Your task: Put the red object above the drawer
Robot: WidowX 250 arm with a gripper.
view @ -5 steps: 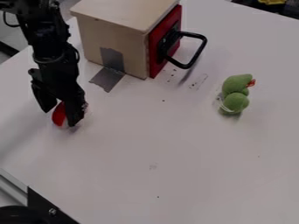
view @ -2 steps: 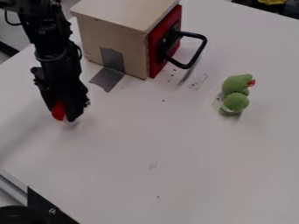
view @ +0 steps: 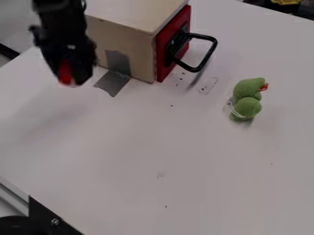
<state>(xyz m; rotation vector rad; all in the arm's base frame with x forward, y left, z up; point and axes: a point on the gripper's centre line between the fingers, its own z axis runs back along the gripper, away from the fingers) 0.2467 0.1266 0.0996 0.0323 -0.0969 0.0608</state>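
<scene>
Raised since the earlier frame, the black arm (view: 59, 18) has carried the red object (view: 65, 72) to the upper left of the frame, in the camera view. Its jaws are pinching this object, which hangs at their lower end over the bench (view: 184, 151), its visible part longer up and down; the rest is hidden. Most important is now the direction to the wooden top (view: 131, 11) of the drawer box: it lies to the right and higher in the picture. I judge that the jaws need more height first, then travel rightward, otherwise the object could knock the side wall (view: 138, 53).
</scene>
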